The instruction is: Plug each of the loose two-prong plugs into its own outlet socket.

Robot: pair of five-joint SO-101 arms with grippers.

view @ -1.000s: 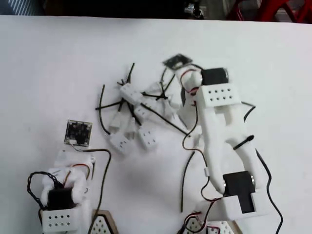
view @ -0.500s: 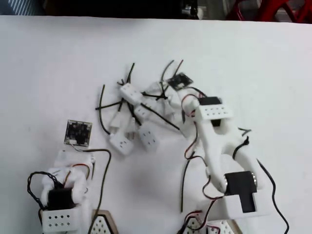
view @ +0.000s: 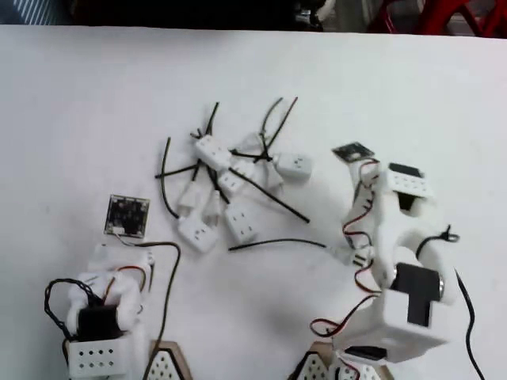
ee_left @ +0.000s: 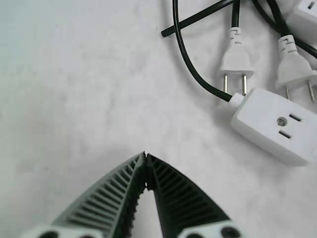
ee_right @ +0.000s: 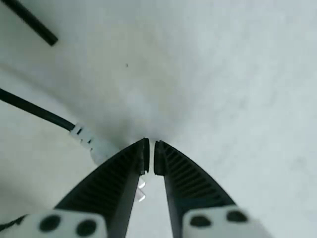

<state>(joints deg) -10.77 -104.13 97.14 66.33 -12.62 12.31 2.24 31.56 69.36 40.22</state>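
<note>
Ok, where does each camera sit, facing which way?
High view: overhead, looking down on the white table, left arm and right arm.
Left wrist view: on left arm, facing past its shut end effector toward a white plastic outlet socket.
Right wrist view: on right arm, facing its end effector, shut and empty over a white plastic two-prong plug.
Shared: high view shows that socket too.

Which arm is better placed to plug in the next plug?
Probably right: the right gripper is shut and empty, but right over a plug. The left gripper is shut and empty, though an outlet socket lies near it.
</note>
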